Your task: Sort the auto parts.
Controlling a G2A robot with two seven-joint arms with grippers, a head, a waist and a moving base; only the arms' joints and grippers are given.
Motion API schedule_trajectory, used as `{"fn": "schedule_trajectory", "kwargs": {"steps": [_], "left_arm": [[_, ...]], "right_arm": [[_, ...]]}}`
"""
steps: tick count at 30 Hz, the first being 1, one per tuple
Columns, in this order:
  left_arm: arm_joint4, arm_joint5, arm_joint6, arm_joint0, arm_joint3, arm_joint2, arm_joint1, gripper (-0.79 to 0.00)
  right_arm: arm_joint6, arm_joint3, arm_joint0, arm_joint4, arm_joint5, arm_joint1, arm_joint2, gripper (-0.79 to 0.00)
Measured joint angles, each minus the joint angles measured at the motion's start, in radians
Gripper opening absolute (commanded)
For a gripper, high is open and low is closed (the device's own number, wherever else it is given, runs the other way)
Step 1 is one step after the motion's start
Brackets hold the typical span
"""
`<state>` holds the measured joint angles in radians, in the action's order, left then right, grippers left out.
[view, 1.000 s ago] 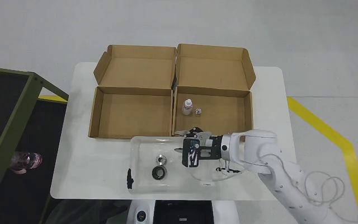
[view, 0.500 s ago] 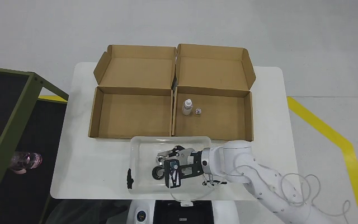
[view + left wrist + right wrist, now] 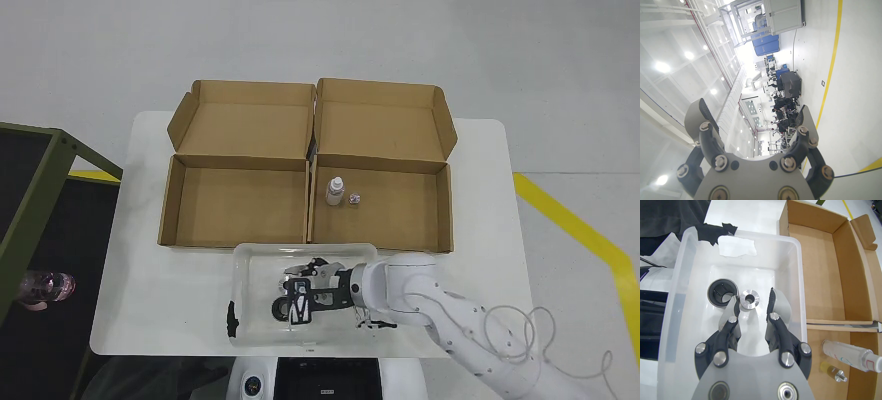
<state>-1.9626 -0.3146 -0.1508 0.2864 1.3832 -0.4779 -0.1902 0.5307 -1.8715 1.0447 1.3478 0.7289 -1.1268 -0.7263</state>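
A clear plastic bin (image 3: 798, 275) holds a silver metal bushing (image 3: 749, 299) and a black ring bearing (image 3: 722, 292) side by side. My right gripper (image 3: 754, 297) is part open above the parts, its fingers not yet down around the silver bushing. From above, the right gripper (image 3: 296, 304) is over the left half of the bin (image 3: 250, 262), next to the black bearing (image 3: 279, 309). My left gripper (image 3: 753, 109) is open and holds nothing, pointing out across a hall.
Two open cardboard boxes stand behind the bin: the left box (image 3: 235, 205) has nothing in it, and the right box (image 3: 400, 215) holds a small white bottle (image 3: 335, 189) and a small metal part (image 3: 356, 199). Black tape (image 3: 715, 232) sticks to the bin's end wall.
My right arm has moved left along the bin, from its right end to over the two parts at its left end. The gripper stayed part open.
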Motion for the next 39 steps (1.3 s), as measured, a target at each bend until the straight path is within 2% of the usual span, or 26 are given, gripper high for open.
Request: {"fn": "schedule_trajectory", "kwargs": {"steps": [39], "left_arm": [[0.000,0.000,0.000,0.000,0.000,0.000,0.000,0.000]], "right_arm": [[-0.017,0.205,-0.097,-0.035,-0.028,-0.076,0.111,-0.456]]}}
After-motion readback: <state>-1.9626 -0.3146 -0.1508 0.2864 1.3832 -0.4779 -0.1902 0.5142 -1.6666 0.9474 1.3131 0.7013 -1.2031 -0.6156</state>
